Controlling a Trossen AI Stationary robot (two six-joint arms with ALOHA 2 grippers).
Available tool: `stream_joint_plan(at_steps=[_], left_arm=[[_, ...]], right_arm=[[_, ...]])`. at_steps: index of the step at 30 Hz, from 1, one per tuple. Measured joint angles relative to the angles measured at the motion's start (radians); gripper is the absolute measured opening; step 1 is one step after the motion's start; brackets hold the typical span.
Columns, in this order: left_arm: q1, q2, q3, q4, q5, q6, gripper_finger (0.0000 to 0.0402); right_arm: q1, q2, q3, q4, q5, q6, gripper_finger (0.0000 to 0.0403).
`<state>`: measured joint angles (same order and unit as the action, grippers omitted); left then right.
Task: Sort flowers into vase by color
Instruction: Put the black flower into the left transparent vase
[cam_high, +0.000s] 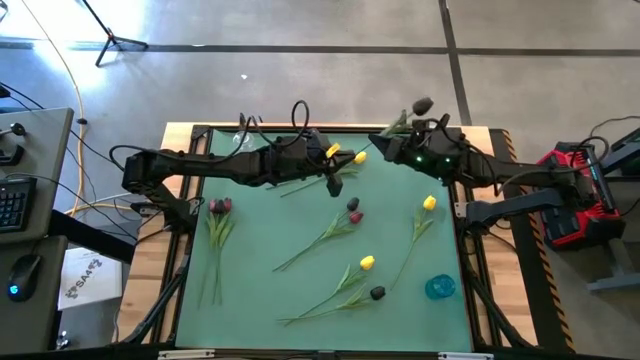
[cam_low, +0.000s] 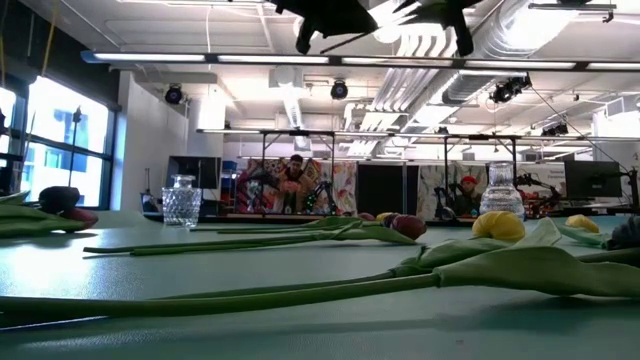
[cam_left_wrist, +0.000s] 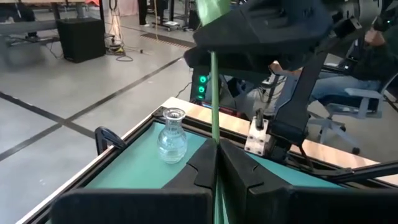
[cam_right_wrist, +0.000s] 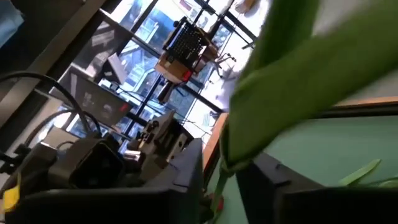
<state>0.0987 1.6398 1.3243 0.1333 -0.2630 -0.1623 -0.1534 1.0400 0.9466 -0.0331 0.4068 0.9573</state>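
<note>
The green surface (cam_high: 250, 300) carries the loose flowers (cam_high: 330, 232). Above its far edge the two arms meet over one black tulip (cam_high: 422, 104), whose head hangs just beyond that edge. The left tool (cam_high: 335, 178) is clamped tight on the lower stem. The right tool (cam_high: 392, 140) sits around the leafy upper stem, but I cannot tell whether it grips or stands slack. This looks like a hand-over or regrip, and it should go best if one tool keeps the stem firmly until the other has it. The stem should also stay straight between them rather than being bent, ending up head-up over a vase mouth. There are three vessels: a clear vase (cam_left_wrist: 172, 134) near the far left corner, a second clear vase (cam_low: 502, 190) seen in the low view, and a blue vase (cam_high: 440, 288) near the right front. By my count there are nine tulips, three reddish, three yellow and three black, including the held one.
</note>
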Motion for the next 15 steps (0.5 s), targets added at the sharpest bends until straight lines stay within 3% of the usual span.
stream_joint_plan(at_steps=[4,8,15], left_arm=[[-0.005,0.0,0.0,-0.004,0.004,-0.009,0.0],[-0.005,0.0,0.0,-0.027,0.031,-0.05,0.0005],[-0.003,0.0,0.0,-0.006,0.125,-0.064,0.0093]], right_arm=[[-0.001,0.0,0.0,-0.002,-0.026,-0.051,0.0011],[0.0,0.0,0.0,-0.008,-0.054,-0.11,0.0011],[-0.022,0.0,0.0,-0.064,-0.134,-0.235,0.0004]])
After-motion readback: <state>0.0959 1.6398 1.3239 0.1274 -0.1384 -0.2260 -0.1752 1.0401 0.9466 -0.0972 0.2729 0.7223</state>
